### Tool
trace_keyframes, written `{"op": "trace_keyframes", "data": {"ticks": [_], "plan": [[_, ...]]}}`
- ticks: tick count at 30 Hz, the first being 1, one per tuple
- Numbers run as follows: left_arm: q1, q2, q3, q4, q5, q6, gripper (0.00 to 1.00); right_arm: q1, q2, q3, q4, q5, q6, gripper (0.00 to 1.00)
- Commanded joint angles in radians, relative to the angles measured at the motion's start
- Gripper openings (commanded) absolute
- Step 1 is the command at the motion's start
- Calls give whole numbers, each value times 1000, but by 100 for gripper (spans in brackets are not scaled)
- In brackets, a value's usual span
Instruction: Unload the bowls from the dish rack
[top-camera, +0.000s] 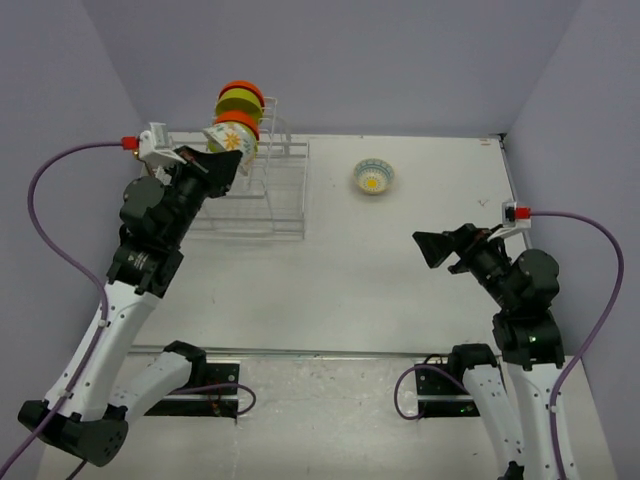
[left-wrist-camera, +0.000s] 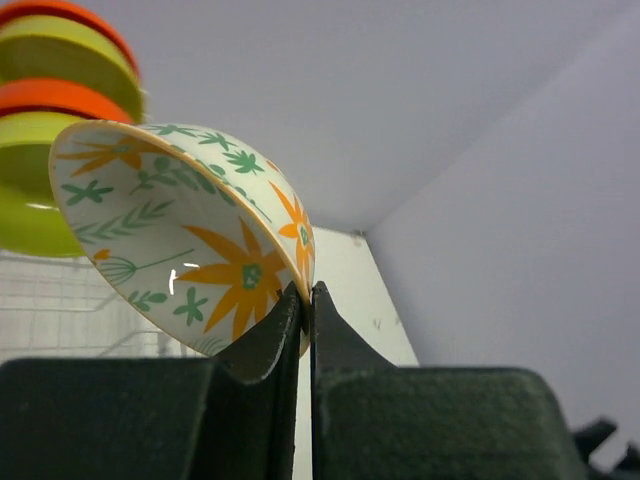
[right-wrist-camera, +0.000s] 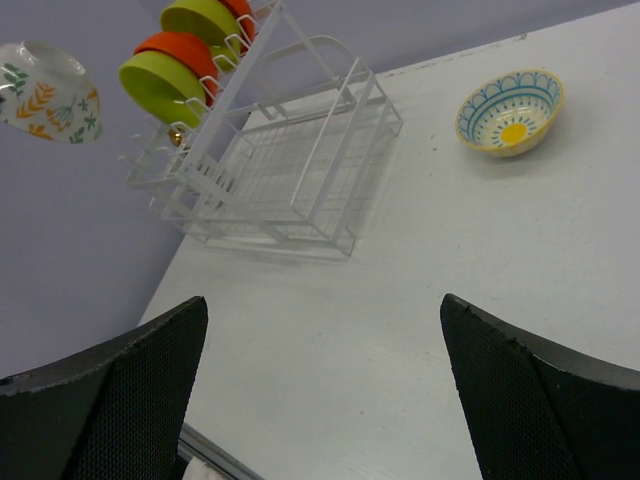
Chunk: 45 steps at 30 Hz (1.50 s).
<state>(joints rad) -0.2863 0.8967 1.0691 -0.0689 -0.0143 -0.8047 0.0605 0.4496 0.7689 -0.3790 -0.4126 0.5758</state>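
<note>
The white wire dish rack (top-camera: 275, 195) (right-wrist-camera: 300, 165) stands at the back left of the table. Several orange and lime-green bowls (top-camera: 240, 103) (right-wrist-camera: 165, 75) (left-wrist-camera: 55, 75) stand on edge in its upright section. My left gripper (top-camera: 226, 160) (left-wrist-camera: 307, 296) is shut on the rim of a white floral bowl (top-camera: 229, 138) (left-wrist-camera: 190, 225) (right-wrist-camera: 45, 92) and holds it tilted in the air next to those bowls. A white bowl with a blue and yellow pattern (top-camera: 373, 176) (right-wrist-camera: 510, 108) sits upright on the table right of the rack. My right gripper (top-camera: 433, 248) (right-wrist-camera: 322, 300) hangs open over bare table, holding nothing.
The rack's low basket (right-wrist-camera: 265, 175) holds nothing that I can see. Purple walls (top-camera: 330, 60) close in the table at the back and both sides. A metal rail (top-camera: 330, 353) runs along the near edge between the arm bases.
</note>
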Motion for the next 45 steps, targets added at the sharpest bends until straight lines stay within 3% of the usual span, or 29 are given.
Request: {"op": "trace_keyframes", "data": {"ticks": [1, 6, 9, 16, 22, 29, 35, 42, 45], "plan": [[-141, 36, 87, 70, 157, 258, 0, 1, 27, 70, 43, -48, 28, 99], [-429, 136, 198, -67, 93, 495, 0, 1, 110, 199, -40, -19, 30, 99], [-500, 198, 244, -142, 131, 611, 0, 1, 164, 295, -104, 12, 1, 99], [-580, 261, 160, -177, 223, 856, 0, 7, 377, 418, -256, -23, -80, 99], [-626, 307, 85, -85, 197, 848, 0, 154, 552, 431, -294, 55, -134, 99], [-732, 407, 49, -16, 96, 943, 0, 183, 675, 478, -325, 92, -154, 99], [-763, 456, 12, 49, 97, 1003, 0, 243, 781, 544, -406, 92, -204, 98], [-792, 476, 12, 93, 74, 1058, 0, 346, 900, 529, -469, 162, -238, 86], [-795, 488, 20, 87, 68, 1072, 0, 377, 925, 515, -466, 163, -246, 73]]}}
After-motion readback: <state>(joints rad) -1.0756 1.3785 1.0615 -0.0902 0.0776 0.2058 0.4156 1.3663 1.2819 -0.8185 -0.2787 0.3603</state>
